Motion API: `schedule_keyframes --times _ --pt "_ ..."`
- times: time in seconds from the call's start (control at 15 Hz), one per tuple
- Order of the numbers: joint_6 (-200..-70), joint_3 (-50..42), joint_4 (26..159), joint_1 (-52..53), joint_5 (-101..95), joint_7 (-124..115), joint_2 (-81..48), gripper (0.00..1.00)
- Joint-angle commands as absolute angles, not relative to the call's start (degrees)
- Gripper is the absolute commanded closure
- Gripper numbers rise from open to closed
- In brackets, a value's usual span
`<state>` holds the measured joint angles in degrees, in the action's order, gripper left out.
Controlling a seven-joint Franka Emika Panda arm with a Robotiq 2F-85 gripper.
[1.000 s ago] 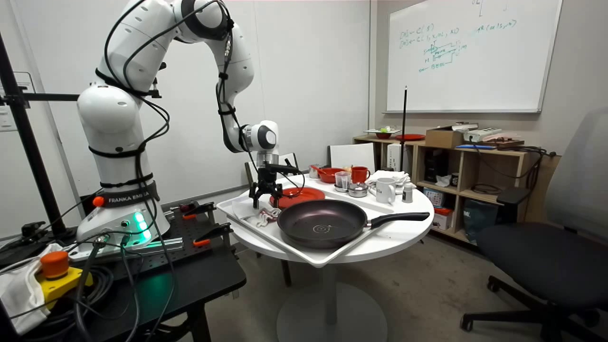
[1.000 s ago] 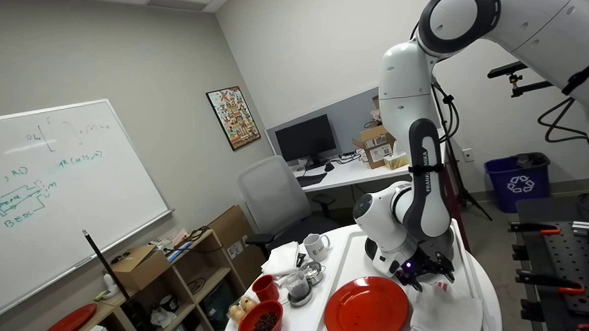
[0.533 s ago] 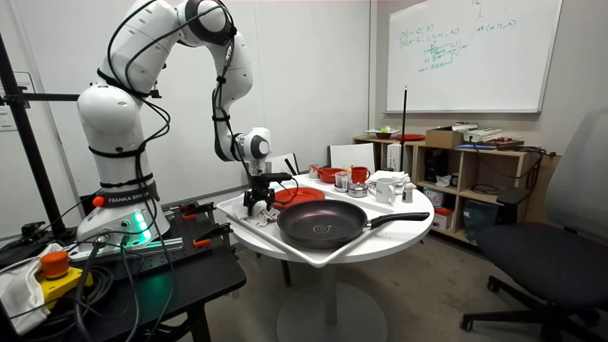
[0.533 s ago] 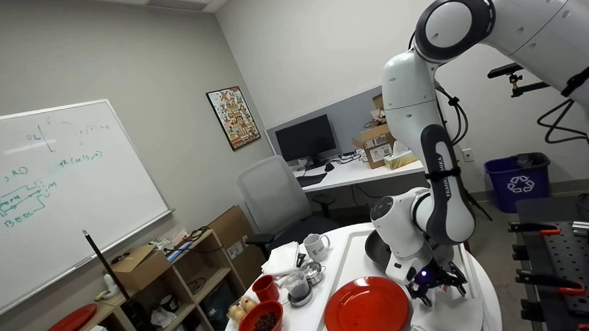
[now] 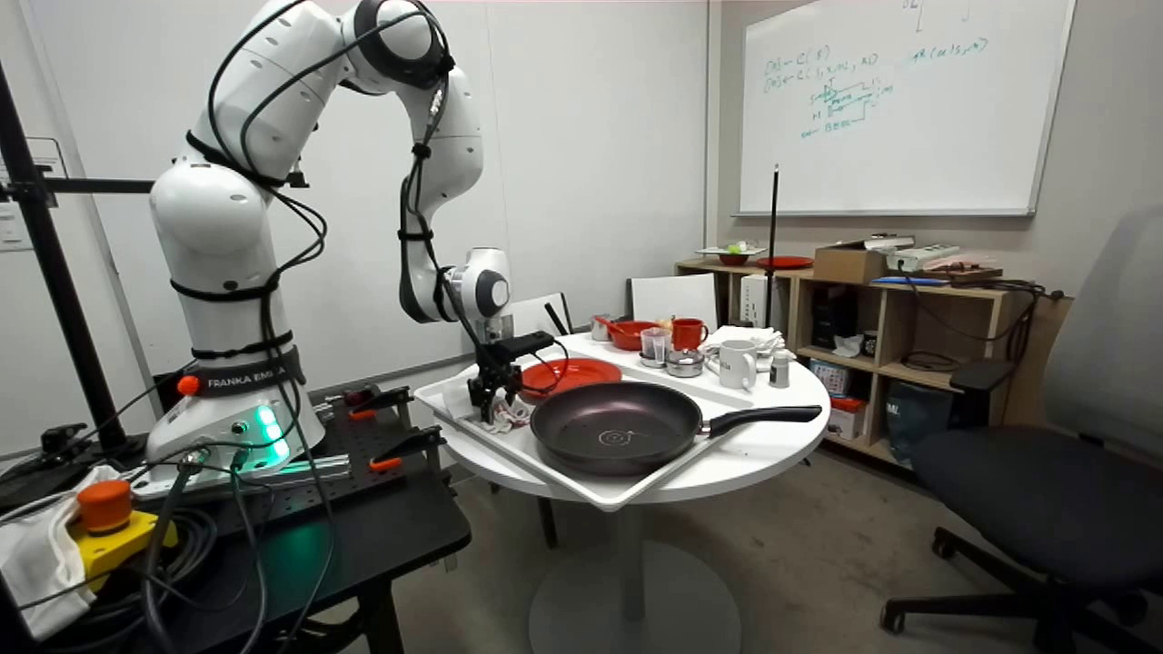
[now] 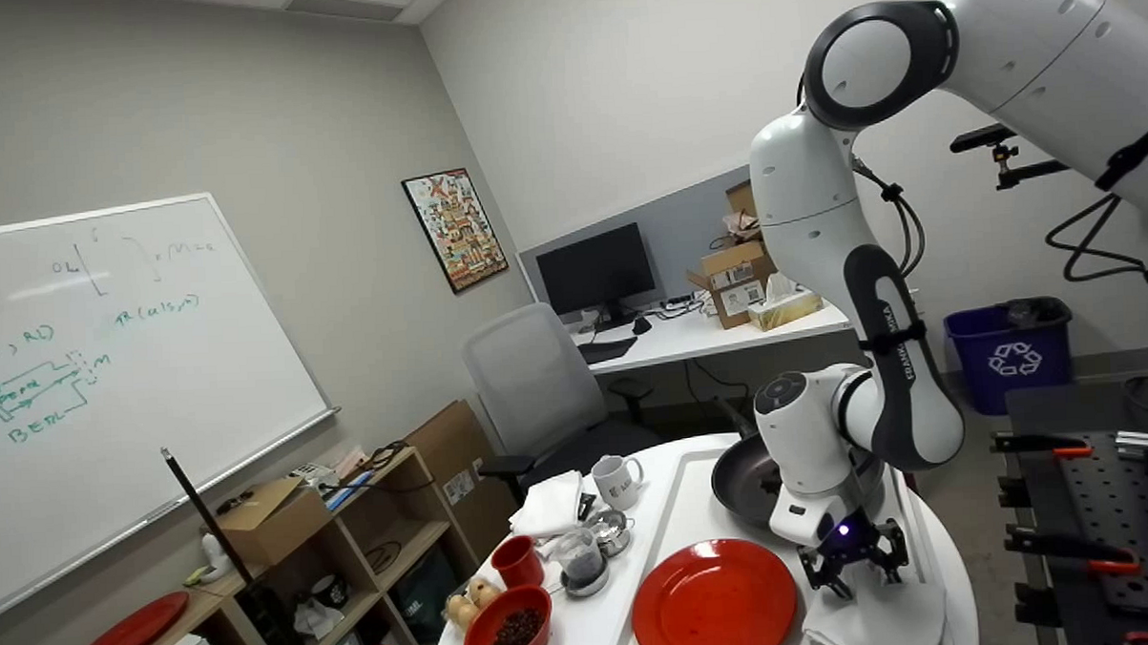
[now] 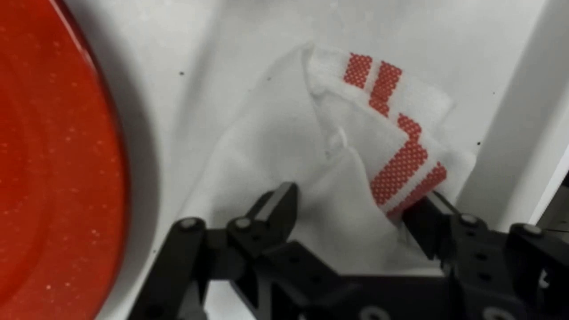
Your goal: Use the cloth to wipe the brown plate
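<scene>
— Tool (image 7: pixel 351 206) first: is it holding anything?
— No, gripping nothing. Its two black fingers (image 7: pixel 281 218) stand well apart over a white cloth (image 7: pixel 284 142), one loose fold (image 7: pixel 349 191) between them. Whether the tips touch fabric, I cannot tell.
— Why spread so?
— Probably to straddle that fold, so closing would gather enough to lift. Red stripes (image 7: pixel 400 173) cross the cloth at one o'clock from the tool.
— And the brown plate (image 7: pixel 53 160)?
— At nine o'clock in the wrist view: glossy, reddish, just beside the cloth, not under it. That should make for a short carry; wiping has yet to start, I judge.
— Farther out?
— A white tray (image 7: pixel 480 44) carries cloth and plate, its raised wall (image 7: pixel 524 124) at two o'clock. In an exterior view, a dark frying pan (image 5: pixel 618 427) shares the tray at three o'clock from the tool, its handle (image 5: pixel 763 416) reaching over the round worktop (image 5: pixel 772 450); a wide sweep might knock it.
</scene>
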<state>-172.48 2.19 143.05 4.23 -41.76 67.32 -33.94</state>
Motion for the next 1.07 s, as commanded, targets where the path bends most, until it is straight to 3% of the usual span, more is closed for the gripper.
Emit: schedule_keyframes --times 0.0,0.27,0.33,1.0 --pt "-176.8 -0.8 143.6 6.4 -44.4 66.6 -35.6 0.65" --pt "-179.4 -3.1 143.9 9.1 -44.7 66.1 -36.0 0.95" --pt "-180.0 -3.6 144.1 9.9 -44.7 65.9 -35.7 0.99" --pt "-189.6 0.5 147.4 10.8 -42.3 64.8 -30.7 1.0"
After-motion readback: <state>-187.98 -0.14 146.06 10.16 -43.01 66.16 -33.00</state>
